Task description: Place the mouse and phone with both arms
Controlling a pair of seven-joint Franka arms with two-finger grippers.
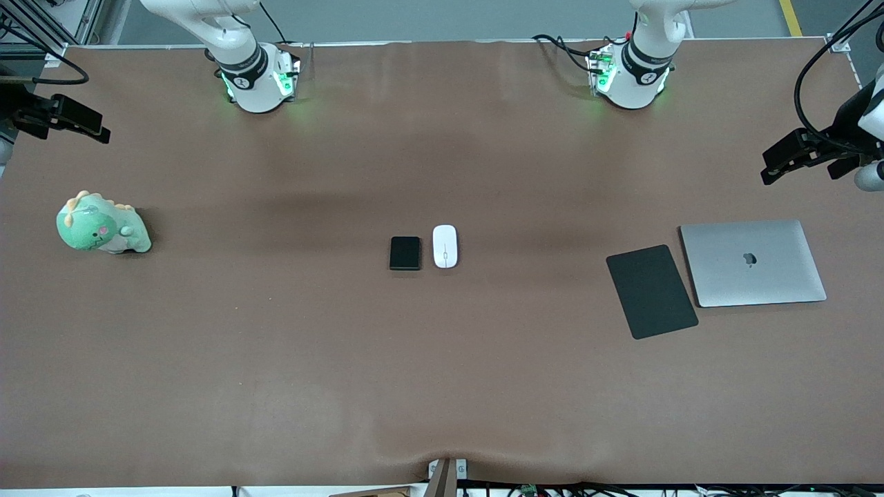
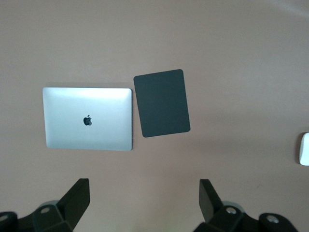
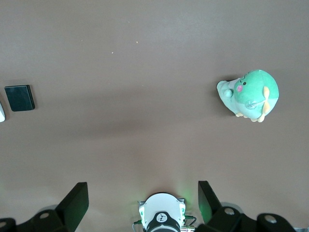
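Nothing placed yet: mouse [image 1: 445, 246] and phone [image 1: 405, 252] untouched mid-frame, left gripper [image 2: 145, 200] and right gripper [image 3: 143, 203] spread wide, empty.

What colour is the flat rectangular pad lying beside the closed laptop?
The flat rectangular pad is dark green-grey; the left wrist view shows it best.

The left arm rises from its green-lit base at its end of the table, and the left gripper [image 1: 784, 164] hangs high over the table edge there, its fingers [image 2: 77, 198] spread wide apart with nothing between them. The right arm rises from its own green-lit base, and the right gripper [image 1: 72, 123] hangs raised over the table edge at the right arm's end, its fingers [image 3: 76, 202] likewise parted wide and empty. Both arms wait.
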